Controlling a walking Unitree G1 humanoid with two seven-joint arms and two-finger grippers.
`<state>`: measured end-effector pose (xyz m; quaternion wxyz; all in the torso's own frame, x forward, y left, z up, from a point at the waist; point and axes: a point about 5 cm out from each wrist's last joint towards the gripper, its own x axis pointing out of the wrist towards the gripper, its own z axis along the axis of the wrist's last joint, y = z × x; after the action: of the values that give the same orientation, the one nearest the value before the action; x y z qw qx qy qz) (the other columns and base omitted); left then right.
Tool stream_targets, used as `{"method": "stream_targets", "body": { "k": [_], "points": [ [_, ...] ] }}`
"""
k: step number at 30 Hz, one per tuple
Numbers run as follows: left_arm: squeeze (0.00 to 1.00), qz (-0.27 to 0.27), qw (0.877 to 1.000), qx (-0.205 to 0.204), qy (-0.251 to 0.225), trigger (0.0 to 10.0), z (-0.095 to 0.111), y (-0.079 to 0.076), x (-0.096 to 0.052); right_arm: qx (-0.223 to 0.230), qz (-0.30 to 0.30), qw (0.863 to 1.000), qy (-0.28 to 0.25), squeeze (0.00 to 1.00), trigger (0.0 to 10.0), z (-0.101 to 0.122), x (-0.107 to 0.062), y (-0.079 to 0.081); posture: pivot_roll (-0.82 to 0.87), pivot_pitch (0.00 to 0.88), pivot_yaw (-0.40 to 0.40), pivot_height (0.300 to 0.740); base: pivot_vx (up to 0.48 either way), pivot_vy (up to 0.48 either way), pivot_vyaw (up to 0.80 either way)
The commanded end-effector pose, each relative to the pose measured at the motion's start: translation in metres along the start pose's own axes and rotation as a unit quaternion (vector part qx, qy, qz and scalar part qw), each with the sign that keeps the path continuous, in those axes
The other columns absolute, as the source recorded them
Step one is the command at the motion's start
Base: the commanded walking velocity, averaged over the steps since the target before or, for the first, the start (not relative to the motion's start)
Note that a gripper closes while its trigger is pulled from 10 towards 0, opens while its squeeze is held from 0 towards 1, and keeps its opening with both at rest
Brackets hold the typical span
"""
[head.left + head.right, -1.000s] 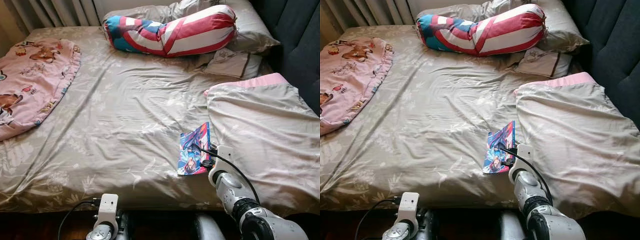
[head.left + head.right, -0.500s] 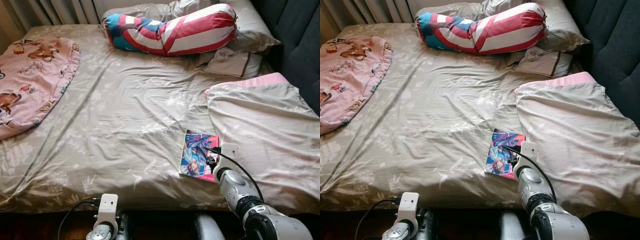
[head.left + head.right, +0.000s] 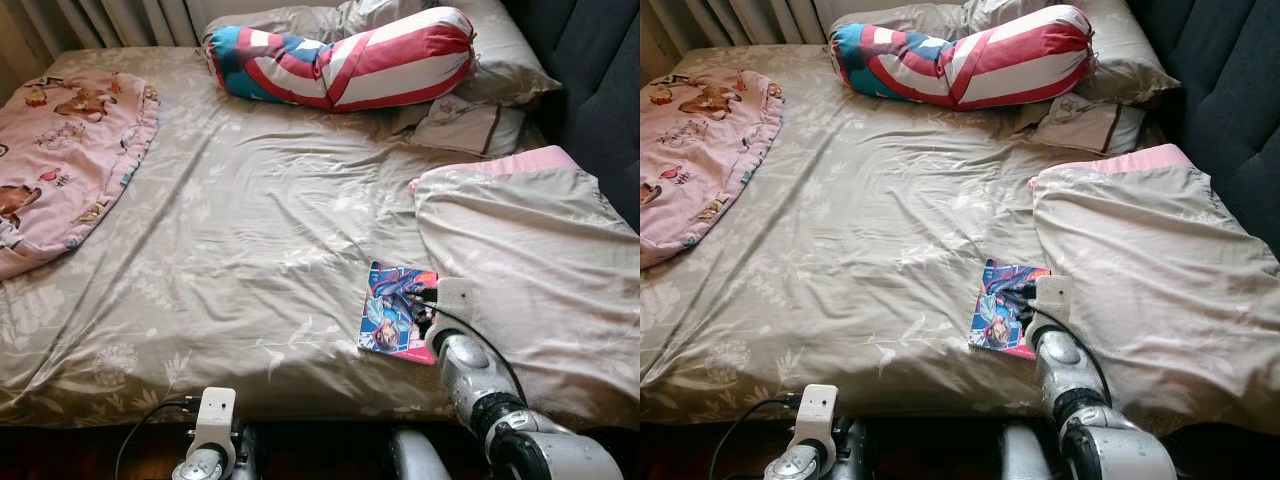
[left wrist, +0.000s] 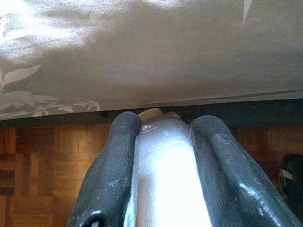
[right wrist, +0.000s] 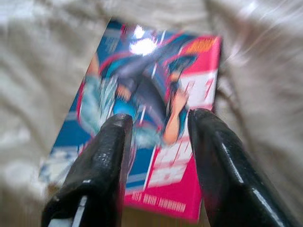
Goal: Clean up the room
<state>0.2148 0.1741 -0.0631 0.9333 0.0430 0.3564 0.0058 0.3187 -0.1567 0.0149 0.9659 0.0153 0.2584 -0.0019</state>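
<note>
The right gripper [image 5: 156, 137] hangs just over the comic book [image 3: 396, 320], jaws spread apart and holding nothing. The book lies flat on the bed sheet [image 3: 250, 230] beside the folded blanket [image 3: 530, 270]. Low at the bed's edge, the left gripper [image 4: 161, 132] has its jaws clamped on a pale bottle.

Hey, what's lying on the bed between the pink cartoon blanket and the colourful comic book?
Nothing but bare, wrinkled beige floral sheet, as the left eye view shows, from the pink cartoon blanket across to the colourful comic book.
</note>
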Motion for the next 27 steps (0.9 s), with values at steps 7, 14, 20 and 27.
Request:
{"method": "stream_targets", "body": {
  "k": [7, 14, 20, 27],
  "points": [
    [0.0, -0.023, 0.992, 0.001, 0.123, 10.0, -0.062, -0.013, -0.021, 0.004, -0.007, 0.999, 0.05, 0.0, 10.0, -0.033, -0.008, 0.0, 0.0, 0.148, 0.005, 0.61, 0.0, 0.0, 0.0],
    [0.0, -0.023, 0.992, 0.005, 0.125, 10.0, -0.063, -0.011, -0.022, -0.004, 0.023, 1.0, 0.006, 0.0, 10.0, -0.022, -0.006, 0.015, 0.0, 0.152, 0.01, 0.58, 0.0, 0.0, 0.0],
    [0.0, -0.023, 0.992, 0.005, 0.126, 10.0, -0.064, -0.01, -0.022, 0.012, 0.021, 1.0, 0.004, 0.0, 10.0, -0.025, -0.007, 0.015, 0.0, 0.154, 0.011, 0.56, 0.0, 0.0, 0.0],
    [0.0, -0.022, 0.991, 0.006, 0.129, 10.0, -0.067, -0.01, -0.024, 0.046, 0.016, 0.999, 0.001, 0.0, 10.0, -0.024, -0.007, 0.012, 0.0, 0.163, 0.013, 0.56, 0.0, 0.0, 0.0]
  ]
}}
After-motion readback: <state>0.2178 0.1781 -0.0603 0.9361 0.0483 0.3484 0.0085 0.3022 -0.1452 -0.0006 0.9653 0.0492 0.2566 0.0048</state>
